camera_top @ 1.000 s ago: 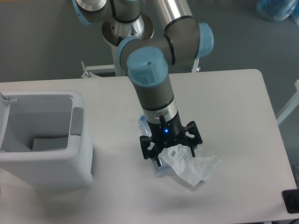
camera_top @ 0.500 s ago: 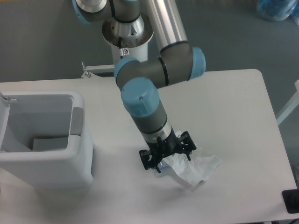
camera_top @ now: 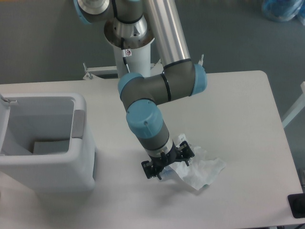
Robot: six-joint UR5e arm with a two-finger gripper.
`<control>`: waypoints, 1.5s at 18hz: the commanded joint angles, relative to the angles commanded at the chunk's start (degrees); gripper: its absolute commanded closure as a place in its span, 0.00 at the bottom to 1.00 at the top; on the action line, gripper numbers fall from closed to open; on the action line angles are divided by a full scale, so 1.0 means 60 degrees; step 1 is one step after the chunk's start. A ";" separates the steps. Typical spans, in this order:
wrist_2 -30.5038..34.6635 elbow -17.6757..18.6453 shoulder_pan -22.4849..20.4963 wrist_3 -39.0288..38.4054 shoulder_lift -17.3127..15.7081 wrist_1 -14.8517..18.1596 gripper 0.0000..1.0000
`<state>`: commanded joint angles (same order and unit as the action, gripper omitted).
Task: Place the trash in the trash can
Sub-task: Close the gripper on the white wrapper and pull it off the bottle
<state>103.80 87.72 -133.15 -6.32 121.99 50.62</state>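
Note:
The crumpled translucent-white wrapper [camera_top: 199,171] lies on the white table, right of centre near the front. My gripper [camera_top: 167,166] is tilted and held above the wrapper's left edge. Its linkages are still spread wide, so it reads as open, with the fingertips in the air above the plastic. A small white piece [camera_top: 180,139] pokes up just behind the gripper. The bottle is hidden under my wrist and gripper. The trash can [camera_top: 52,174], a boxy white bin with a grey side panel, stands at the table's left, well apart from the gripper.
The arm's base column [camera_top: 131,62] stands behind the table's back edge. A dark object [camera_top: 298,206] sits at the front right corner. A blue bag [camera_top: 281,9] lies on the floor at top right.
The arm has folded and the wrist has tilted and sunk lower toward the trash, still above it. The bottle that showed behind the gripper is now covered.

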 joint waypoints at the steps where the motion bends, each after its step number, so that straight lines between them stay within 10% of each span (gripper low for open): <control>1: 0.0000 -0.0058 0.0000 -0.0190 0.0059 0.0000 0.00; 27: 0.1099 -0.0498 -0.0381 -0.0734 0.1099 -0.0029 0.00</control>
<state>110.39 84.73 -135.44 -10.72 128.58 50.45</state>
